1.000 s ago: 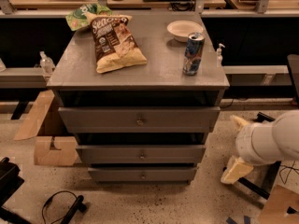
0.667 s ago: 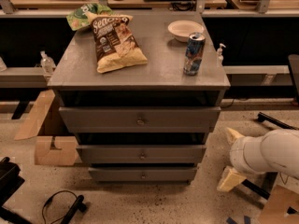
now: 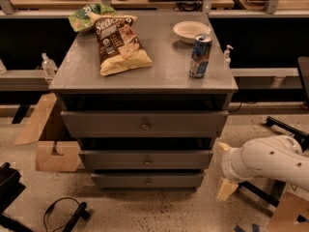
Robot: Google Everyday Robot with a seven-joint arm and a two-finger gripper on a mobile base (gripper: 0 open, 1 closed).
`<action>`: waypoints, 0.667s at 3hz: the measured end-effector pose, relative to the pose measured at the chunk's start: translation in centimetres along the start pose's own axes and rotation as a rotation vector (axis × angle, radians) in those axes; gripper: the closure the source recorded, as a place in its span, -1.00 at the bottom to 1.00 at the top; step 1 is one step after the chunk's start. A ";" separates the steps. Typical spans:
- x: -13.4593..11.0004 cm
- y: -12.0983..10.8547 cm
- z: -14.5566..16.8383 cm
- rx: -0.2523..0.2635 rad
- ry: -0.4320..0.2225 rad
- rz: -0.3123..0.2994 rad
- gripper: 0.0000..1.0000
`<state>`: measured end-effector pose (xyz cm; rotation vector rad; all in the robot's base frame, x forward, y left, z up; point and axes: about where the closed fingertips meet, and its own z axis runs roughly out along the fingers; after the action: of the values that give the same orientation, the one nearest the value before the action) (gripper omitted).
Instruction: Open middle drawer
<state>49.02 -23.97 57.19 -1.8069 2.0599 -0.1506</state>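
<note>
The grey cabinet (image 3: 145, 79) has three drawers. The middle drawer (image 3: 116, 159) has a small round knob (image 3: 147, 161) and looks shut, as do the top drawer (image 3: 106, 123) and the bottom drawer (image 3: 120, 180). My gripper (image 3: 221, 171) is low at the cabinet's right side, level with the middle and bottom drawers. Its two cream fingers (image 3: 226, 189) are spread apart and hold nothing. It does not touch any drawer.
On the cabinet top lie a brown chip bag (image 3: 118, 45), a green bag (image 3: 87, 16), a blue can (image 3: 200, 55) and a white bowl (image 3: 191, 31). Cardboard boxes (image 3: 50, 139) stand on the floor at the left. A cable (image 3: 60, 211) lies at the front left.
My arm has dropped lower and moved left, bringing the gripper closer to the cabinet's lower right corner. The drawers have not moved.
</note>
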 end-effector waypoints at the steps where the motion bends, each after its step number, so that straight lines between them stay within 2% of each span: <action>1: -0.6 0.2 0.8 -0.025 0.005 -0.016 -1.00; 2: -1.5 1.8 2.9 -0.058 -0.002 -0.023 -1.00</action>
<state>48.56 -21.70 54.27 -1.8646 2.0622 -0.0963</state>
